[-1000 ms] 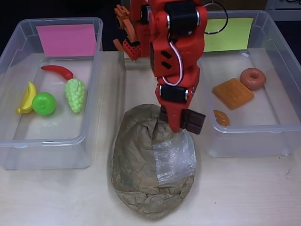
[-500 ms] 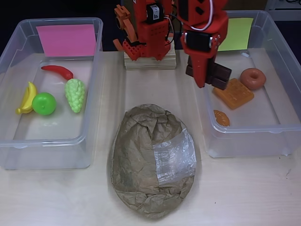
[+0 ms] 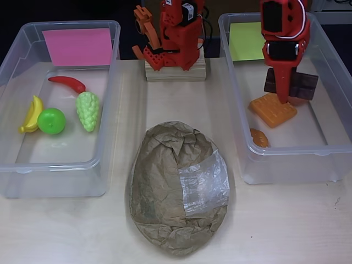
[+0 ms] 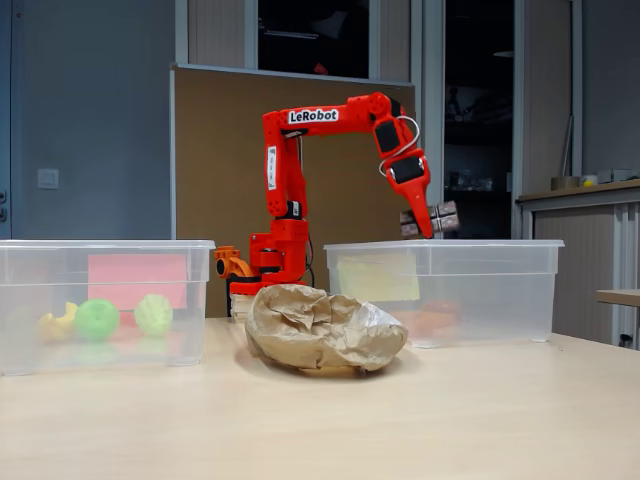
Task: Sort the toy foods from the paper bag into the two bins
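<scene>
The gripper (image 3: 285, 91) is clenched on the chocolate bar (image 3: 300, 87), holding it crosswise above the rim of the bin with the yellow-green sheet (image 3: 331, 152), directly over the waffle (image 3: 271, 110), so release means a straight drop.

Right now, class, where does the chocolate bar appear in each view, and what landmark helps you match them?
Overhead view: the chocolate bar is upper right, held in the tool over the right bin, above the waffle.
Fixed view: the bar is right of centre, just above that bin's rim.
Shared landmark: the paper bag.
</scene>
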